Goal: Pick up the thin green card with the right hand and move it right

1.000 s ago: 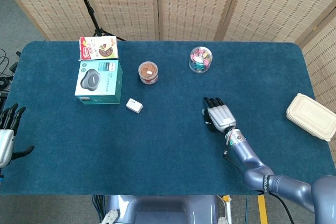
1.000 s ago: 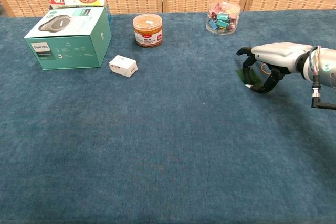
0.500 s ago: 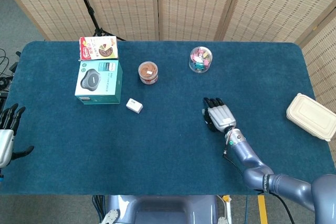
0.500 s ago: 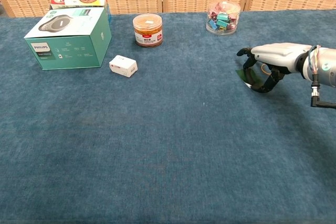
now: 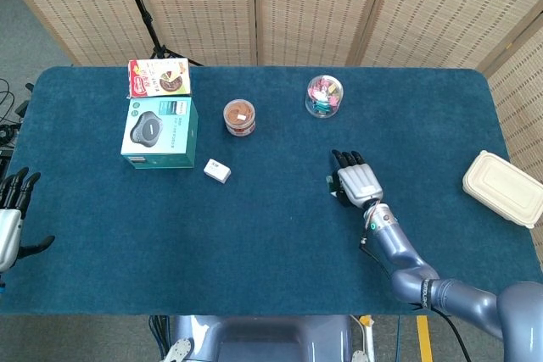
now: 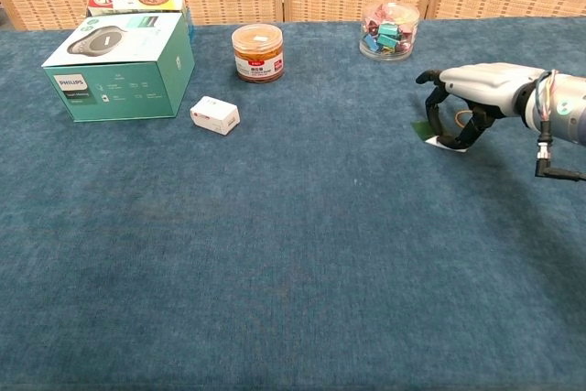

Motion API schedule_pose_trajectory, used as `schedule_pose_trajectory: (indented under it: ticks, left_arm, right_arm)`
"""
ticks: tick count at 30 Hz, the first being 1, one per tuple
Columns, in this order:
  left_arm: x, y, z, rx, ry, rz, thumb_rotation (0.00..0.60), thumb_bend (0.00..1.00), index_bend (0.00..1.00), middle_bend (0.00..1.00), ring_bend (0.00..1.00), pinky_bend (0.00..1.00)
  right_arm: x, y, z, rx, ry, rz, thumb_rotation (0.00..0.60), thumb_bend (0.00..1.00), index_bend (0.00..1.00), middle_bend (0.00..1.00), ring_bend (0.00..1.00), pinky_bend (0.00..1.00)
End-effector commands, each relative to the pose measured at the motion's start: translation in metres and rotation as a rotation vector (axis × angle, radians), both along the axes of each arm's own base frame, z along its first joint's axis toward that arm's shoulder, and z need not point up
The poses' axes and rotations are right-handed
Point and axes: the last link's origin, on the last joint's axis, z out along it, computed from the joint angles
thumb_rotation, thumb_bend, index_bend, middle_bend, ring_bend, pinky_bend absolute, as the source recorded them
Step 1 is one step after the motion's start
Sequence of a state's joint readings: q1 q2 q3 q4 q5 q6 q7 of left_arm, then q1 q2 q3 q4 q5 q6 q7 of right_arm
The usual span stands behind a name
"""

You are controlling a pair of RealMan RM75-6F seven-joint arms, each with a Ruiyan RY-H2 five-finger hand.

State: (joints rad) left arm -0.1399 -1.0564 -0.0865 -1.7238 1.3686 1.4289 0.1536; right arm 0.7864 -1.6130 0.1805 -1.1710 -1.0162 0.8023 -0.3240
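Currently the grasp step is in hand. The right hand (image 6: 476, 98) arches palm-down over the thin green card (image 6: 430, 133), which lies on the blue table (image 6: 293, 254) to the right of centre, in front of the jar of coloured clips (image 6: 390, 29). In the chest view the fingers (image 6: 438, 116) curl down around the card, with the thumb (image 6: 469, 135) low at its near edge. The card's white corner shows under the palm, apparently at cloth level. Whether the fingers actually pinch the card or only touch it cannot be told from either view; the head view hides the card almost fully beneath the hand.

The left hand (image 5: 10, 214) hangs off the table's left edge, fingers spread, holding nothing.

Judged next move: secure the pinch on the card's edges, confirm it is clear of the cloth, then carry it rightward toward the bare cloth short of the white clamshell box (image 5: 502, 187). A thin card on pile fabric probably calls for a fingertip under one edge.
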Motion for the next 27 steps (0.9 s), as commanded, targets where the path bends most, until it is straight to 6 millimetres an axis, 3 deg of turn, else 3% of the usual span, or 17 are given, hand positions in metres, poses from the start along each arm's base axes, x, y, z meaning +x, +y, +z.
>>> schedule_pose_trajectory:
  ticks: [1, 15, 27]
  left_arm:
    - [0.000, 0.000, 0.000, -0.001, 0.000, 0.000, 0.600, 0.00, 0.00, 0.00, 0.00, 0.00]
    - [0.000, 0.000, 0.000, -0.005, -0.003, 0.001, 0.600, 0.00, 0.00, 0.00, 0.00, 0.00]
    - [-0.001, 0.000, 0.001, -0.006, -0.008, 0.003, 0.600, 0.00, 0.00, 0.00, 0.00, 0.00]
  right_arm:
    - [0.002, -0.004, 0.001, -0.014, -0.001, 0.006, 0.600, 0.66, 0.64, 0.00, 0.00, 0.00]
    - [0.013, -0.030, 0.018, -0.131, -0.031, 0.035, 0.600, 0.67, 0.65, 0.00, 0.00, 0.00]
    - [0.021, -0.050, 0.051, -0.316, -0.092, 0.133, 0.600, 0.67, 0.64, 0.00, 0.00, 0.00]
